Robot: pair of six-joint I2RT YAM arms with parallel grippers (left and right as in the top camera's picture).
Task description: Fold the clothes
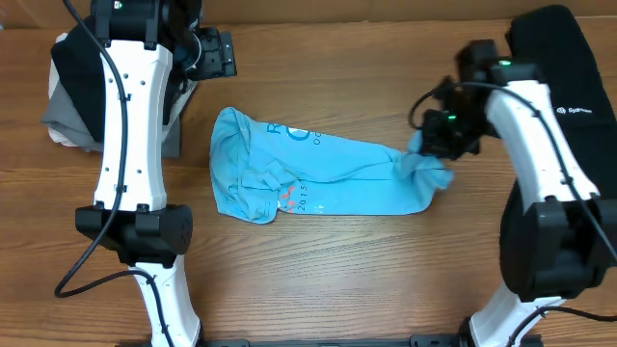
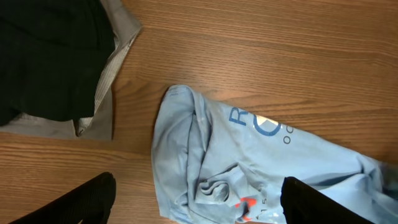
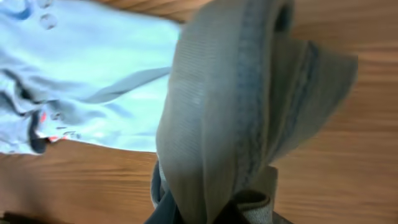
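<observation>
My right gripper (image 1: 426, 154) is clamped tight on one end of the light-blue T-shirt (image 1: 328, 173). In the right wrist view the cloth is gathered into a thick folded wad between the jaws, a stitched hem running up through it. My left gripper (image 1: 220, 53) holds nothing: its jaws stand wide, and it hangs over the far left part of the table (image 1: 318, 280), clear of the cloth.

The shirt lies in the middle of the table, its long axis running side to side, from my right gripper across toward my left. The free end is the one that matters. It sits near my left gripper, a little toward my own side of the table from it, and well apart from the right one, so I judge the left arm is the one to take it.

The shirt is thin, soft jersey with a fine knit, and it is far from flat. The free end is rumpled into ridges and a small curled fold, and the held end is twisted into a knot-like bunch. Blue lettering (image 2: 261, 124) faces up beside a few red marks. I expect it to sag and slide, not keep any shape.

A black garment (image 1: 564, 87) lies at the far right, and a pile of dark and grey cloth (image 2: 50, 56) lies at the far left, both apart from the shirt
</observation>
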